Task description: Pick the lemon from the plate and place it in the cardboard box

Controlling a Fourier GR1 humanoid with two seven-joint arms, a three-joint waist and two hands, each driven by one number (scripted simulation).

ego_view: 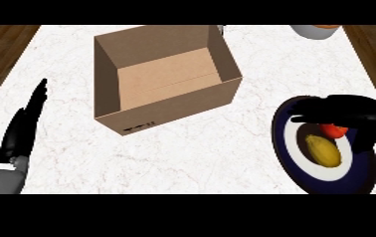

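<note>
- Resting at eight o'clock, the left hand (22,126) has its fingers straight, holding nothing.
- At four o'clock the lemon (323,150) lies on the plate (285,151).
- Right hand (339,110) hovers above it, fingers spread and uncurled.
- Cardboard box (165,76) stands at eleven o'clock.

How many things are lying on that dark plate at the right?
2 show on the plate: a yellow lemon near its middle, and a small red-orange thing just above it, partly under the right robot hand. That hand covers the plate's upper part, so more could be hidden.
</note>
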